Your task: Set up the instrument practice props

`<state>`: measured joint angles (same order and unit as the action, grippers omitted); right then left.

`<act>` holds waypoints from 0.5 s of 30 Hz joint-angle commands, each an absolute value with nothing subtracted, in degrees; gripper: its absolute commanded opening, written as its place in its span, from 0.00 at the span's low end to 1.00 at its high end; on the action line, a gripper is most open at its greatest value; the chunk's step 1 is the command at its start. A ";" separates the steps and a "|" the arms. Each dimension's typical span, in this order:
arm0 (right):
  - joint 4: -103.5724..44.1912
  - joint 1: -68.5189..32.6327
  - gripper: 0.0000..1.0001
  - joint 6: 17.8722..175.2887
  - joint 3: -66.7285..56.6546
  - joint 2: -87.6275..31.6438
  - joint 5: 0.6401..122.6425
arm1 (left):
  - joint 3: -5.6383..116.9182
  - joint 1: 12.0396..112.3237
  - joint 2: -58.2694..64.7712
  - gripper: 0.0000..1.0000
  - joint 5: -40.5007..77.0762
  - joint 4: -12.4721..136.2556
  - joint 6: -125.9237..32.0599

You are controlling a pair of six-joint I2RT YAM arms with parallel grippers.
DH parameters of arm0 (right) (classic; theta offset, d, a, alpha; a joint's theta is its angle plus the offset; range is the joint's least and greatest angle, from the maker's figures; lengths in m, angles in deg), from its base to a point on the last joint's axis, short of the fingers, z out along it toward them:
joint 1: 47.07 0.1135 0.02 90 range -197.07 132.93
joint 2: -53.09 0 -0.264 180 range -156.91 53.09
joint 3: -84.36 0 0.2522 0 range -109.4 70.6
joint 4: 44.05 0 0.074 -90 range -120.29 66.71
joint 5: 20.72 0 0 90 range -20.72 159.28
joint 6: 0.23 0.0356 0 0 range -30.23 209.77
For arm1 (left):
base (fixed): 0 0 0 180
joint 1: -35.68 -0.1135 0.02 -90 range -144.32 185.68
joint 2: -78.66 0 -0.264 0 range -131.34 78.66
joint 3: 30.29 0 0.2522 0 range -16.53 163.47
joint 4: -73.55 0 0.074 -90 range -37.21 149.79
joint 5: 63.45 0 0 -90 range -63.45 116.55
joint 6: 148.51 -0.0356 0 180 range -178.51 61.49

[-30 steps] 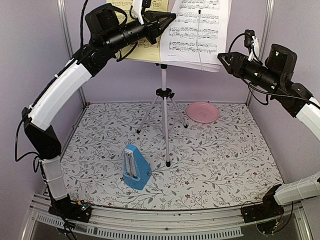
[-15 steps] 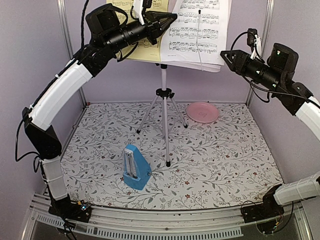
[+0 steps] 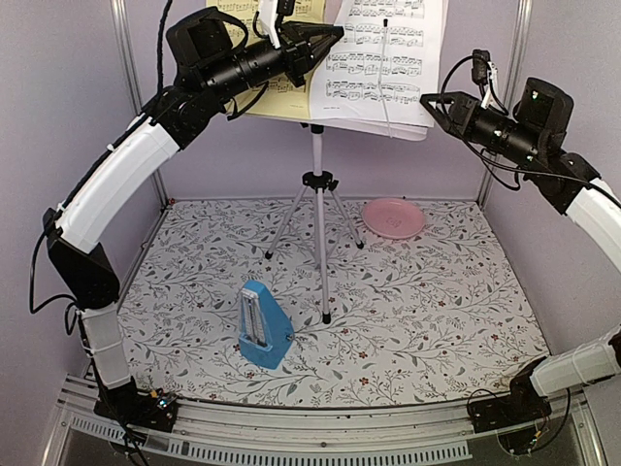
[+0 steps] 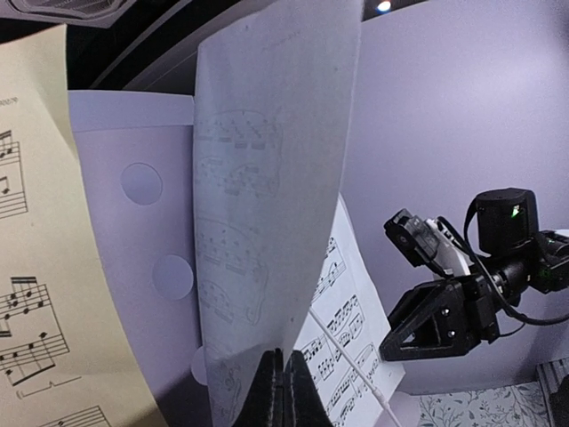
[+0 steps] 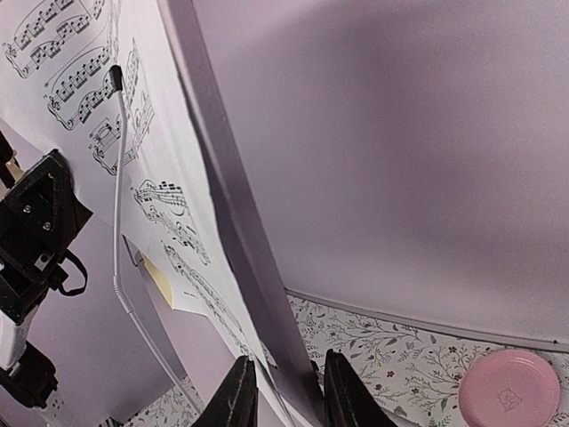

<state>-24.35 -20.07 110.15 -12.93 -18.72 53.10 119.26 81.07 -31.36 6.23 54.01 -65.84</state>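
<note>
Nearest, at the bottom centre of the overhead view, the blue metronome [image 3: 264, 338] stood upright on the floral-patterned table [image 3: 437, 301], left of the frame's middle. Just behind it and to its right, the nearest leg of the silver tripod met the table, and the music stand [image 3: 317, 184] rose from there on a single pole. Farther back, right of the legs, the pink plate [image 3: 393, 217] lay flat near the rear wall.

At the top of the frame, the stand's pale desk carried both pages. The yellow sheet [image 3: 286, 102] sat on its left half, partly hidden by my left arm, and the white sheet [image 3: 383, 58] on its right half, with a thin wire page-holder [image 3: 386, 68] lying across it.

My left gripper [image 3: 335, 32] reached in from the upper left, its jaws pressed fully together on the left edge of the white sheet. In my left wrist view that page curled up from the pinch at the bottom centre, its back to the lens.

My right gripper [image 3: 427, 100] came in from the upper right, at the right edge of the desk. In my right wrist view my two fingers [image 5: 238, 396] stood partway apart at the bottom centre, one on either side of the desk's edge. I could not tell whether they touched it.
</note>
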 commanded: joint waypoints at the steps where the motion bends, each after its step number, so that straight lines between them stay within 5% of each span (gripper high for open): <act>1: -25.64 -20.09 0.27 110.52 -15.18 -18.67 50.55 | 118.65 81.47 -32.15 0.00 6.07 54.97 -66.12; 15: -22.54 -20.09 0.33 109.96 -12.99 -15.00 53.89 | 118.72 81.46 -32.35 0.00 6.16 55.39 -65.86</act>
